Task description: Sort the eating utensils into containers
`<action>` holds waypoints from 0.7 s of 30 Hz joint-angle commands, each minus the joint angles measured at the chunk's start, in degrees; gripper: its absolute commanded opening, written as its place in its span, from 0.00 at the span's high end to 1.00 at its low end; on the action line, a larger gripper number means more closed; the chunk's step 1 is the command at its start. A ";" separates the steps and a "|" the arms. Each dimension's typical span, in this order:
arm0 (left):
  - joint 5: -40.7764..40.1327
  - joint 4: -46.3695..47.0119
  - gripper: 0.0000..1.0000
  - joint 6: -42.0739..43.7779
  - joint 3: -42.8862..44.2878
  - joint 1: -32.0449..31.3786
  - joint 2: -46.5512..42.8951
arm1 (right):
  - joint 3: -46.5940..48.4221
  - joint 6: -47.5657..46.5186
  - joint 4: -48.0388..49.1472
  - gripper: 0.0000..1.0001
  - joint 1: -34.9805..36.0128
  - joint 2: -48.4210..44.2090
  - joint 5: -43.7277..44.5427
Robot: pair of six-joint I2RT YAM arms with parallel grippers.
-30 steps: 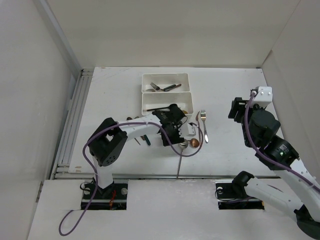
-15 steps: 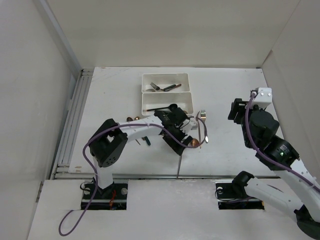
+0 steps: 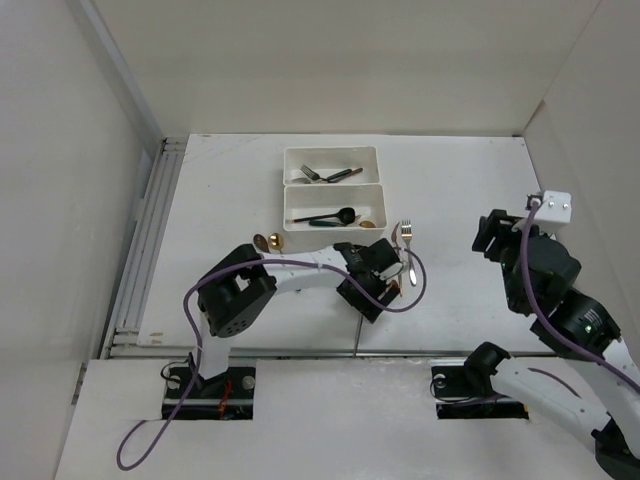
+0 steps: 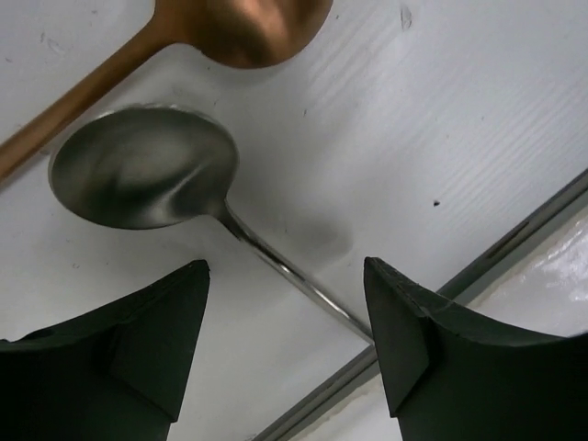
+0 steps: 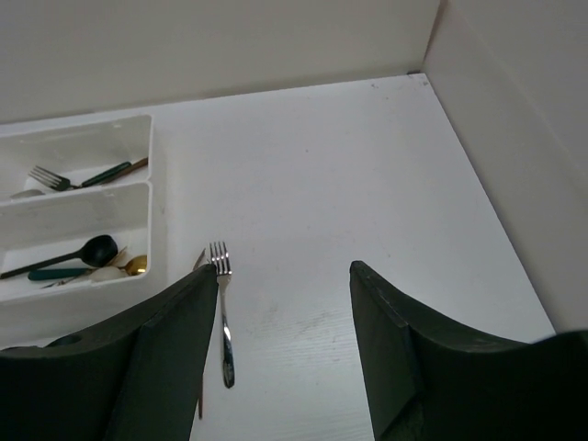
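Silver spoon (image 4: 147,179) lies with its handle running between the left end effector's (image 4: 283,266) wide-spread, empty jaws.

We're looking at a robotics lab cell here: a white tabletop (image 3: 230,180) boxed in by plain white panels (image 3: 330,60), an aluminium rail (image 3: 148,240) along its left edge, a left arm (image 3: 225,300) and right arm (image 3: 545,290) bolted at its near edge, purple cable (image 3: 188,318) trailing.
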 commanded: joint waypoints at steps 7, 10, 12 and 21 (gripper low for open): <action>-2.92 -0.36 1.00 -2.90 -2.07 -0.99 10.64 | 1.82 -1.62 0.48 0.35 0.33 -1.54 3.80; -2.31 0.69 1.00 -2.90 -3.91 -0.99 10.64 | 1.82 -4.34 2.76 0.35 0.33 -1.54 3.80; -1.69 0.70 1.00 -2.90 -3.92 -0.99 10.64 | 1.82 -5.67 4.77 0.35 0.33 -1.54 3.80; 0.24 -6.58 1.00 9.64 3.89 -0.99 -1.63 | 2.35 -8.14 9.00 0.35 0.33 -0.48 3.27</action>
